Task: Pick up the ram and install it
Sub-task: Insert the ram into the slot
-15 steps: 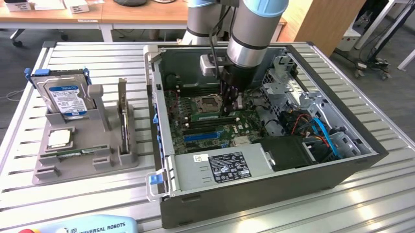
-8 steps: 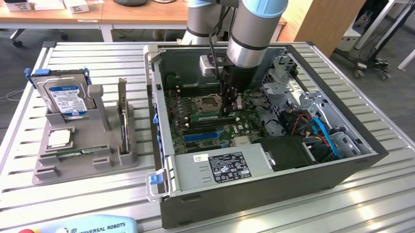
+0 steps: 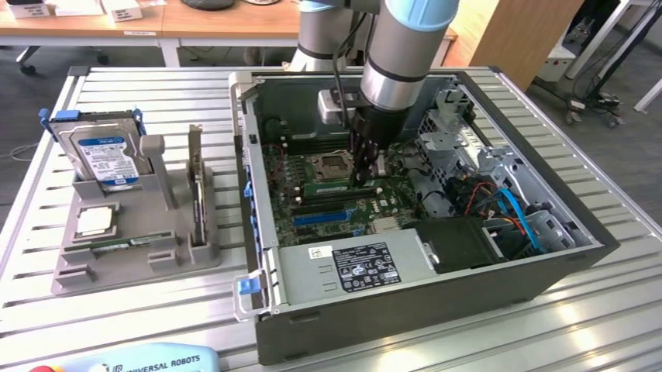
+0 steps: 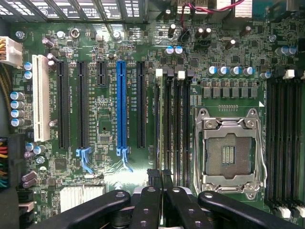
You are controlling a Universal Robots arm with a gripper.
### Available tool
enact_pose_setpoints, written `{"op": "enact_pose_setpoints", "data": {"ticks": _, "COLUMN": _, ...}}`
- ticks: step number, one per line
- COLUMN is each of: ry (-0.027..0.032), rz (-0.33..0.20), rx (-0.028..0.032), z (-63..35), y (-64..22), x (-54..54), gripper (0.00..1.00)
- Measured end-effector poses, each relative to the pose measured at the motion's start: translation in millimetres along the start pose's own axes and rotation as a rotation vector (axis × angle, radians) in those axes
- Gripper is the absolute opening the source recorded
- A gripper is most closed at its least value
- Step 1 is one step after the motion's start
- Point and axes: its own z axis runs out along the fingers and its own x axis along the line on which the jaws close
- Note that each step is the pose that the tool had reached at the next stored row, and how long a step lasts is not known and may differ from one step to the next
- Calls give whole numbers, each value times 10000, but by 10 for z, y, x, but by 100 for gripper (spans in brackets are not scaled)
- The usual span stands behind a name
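Our claw (image 3: 364,180) is closed, low inside the open black computer case (image 3: 414,318); we cannot tell whether it pinches anything. A thin green ram stick (image 3: 122,246) lies on the grey plastic holder (image 3: 104,273) beside that case.

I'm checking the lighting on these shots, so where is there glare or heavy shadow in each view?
Exterior view: light glares white off the table slats at the exterior view's right, and the computer case is dimmer inside beneath the arm. Wrist view: the motherboard is evenly lit, with one pale hot spot at the clip end of the blue slot.
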Motion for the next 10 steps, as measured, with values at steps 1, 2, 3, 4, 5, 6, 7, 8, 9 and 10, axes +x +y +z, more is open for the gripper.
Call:
{"op": "enact_pose_setpoints", "data": {"ticks": 1, "ry": 0, "rz": 1, "rx": 0, "z": 4, "y": 0, "x": 0, "gripper": 12}}
{"op": "enact_pose_setpoints", "data": {"ticks": 2, "ry": 1, "rz": 1, "rx": 0, "z": 8, "y": 0, "x": 0, "gripper": 12}}
{"op": "enact_pose_setpoints", "data": {"ticks": 3, "ry": 0, "rz": 1, "rx": 0, "z": 12, "y": 0, "x": 0, "gripper": 12}}
{"op": "enact_pose_setpoints", "data": {"ticks": 4, "ry": 0, "rz": 1, "rx": 0, "z": 16, "y": 0, "x": 0, "gripper": 12}}
{"op": "enact_pose_setpoints", "data": {"ticks": 5, "ry": 2, "rz": 0, "rx": 0, "z": 19, "y": -1, "x": 1, "gripper": 12}}
{"op": "enact_pose_setpoints", "data": {"ticks": 6, "ry": 2, "rz": 0, "rx": -1, "z": 22, "y": 0, "x": 1, "gripper": 12}}
{"op": "enact_pose_setpoints", "data": {"ticks": 7, "ry": 1, "rz": 1, "rx": -1, "z": 26, "y": 0, "x": 1, "gripper": 12}}
{"op": "enact_pose_setpoints", "data": {"ticks": 8, "ry": 2, "rz": 1, "rx": -1, "z": 28, "y": -1, "x": 1, "gripper": 12}}
{"op": "enact_pose_setpoints", "data": {"ticks": 9, "ry": 3, "rz": 1, "rx": -1, "z": 28, "y": -1, "x": 1, "gripper": 12}}
{"op": "enact_pose_setpoints", "data": {"ticks": 10, "ry": 4, "rz": 1, "rx": -1, "z": 28, "y": -1, "x": 1, "gripper": 12}}
